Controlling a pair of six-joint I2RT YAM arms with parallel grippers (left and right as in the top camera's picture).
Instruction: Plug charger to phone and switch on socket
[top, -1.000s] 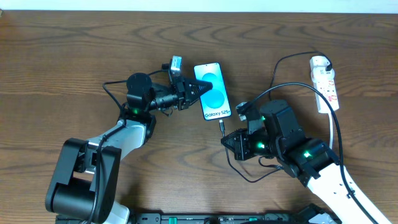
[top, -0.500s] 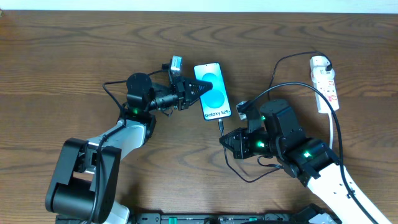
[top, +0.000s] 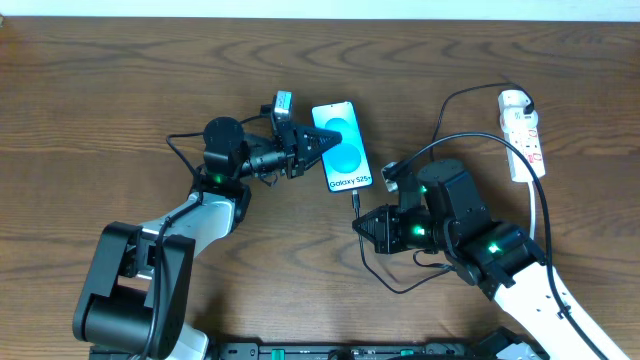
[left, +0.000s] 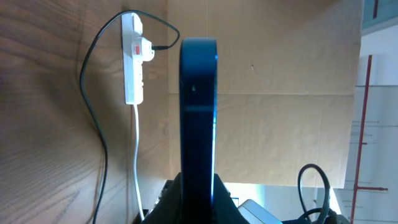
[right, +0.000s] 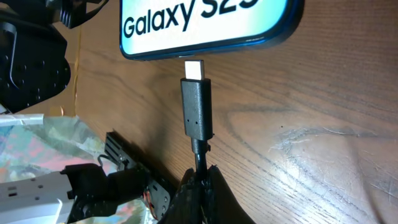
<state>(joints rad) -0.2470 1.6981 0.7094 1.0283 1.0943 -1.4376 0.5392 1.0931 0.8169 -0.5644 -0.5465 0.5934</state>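
The phone (top: 340, 147) is held above the wooden table with its cyan screen up. My left gripper (top: 312, 148) is shut on its left long edge; the left wrist view shows the phone (left: 198, 106) edge-on between the jaws. My right gripper (top: 362, 222) is shut on the charger (top: 357, 205) cable just behind the plug. In the right wrist view the black plug (right: 196, 109) points at the phone's bottom edge (right: 205, 28), its metal tip a small gap short of the port. The white socket (top: 522, 135) lies at the far right, apart from both grippers.
The charger's black cable (top: 470, 140) loops from the socket under my right arm, with slack by it (top: 400, 282). The socket's white cord (top: 540, 215) runs toward the front edge. In the left wrist view the socket (left: 132, 68) lies beyond the phone.
My right gripper has edged a little to the left with the plug. The left gripper and the phone have stayed put.
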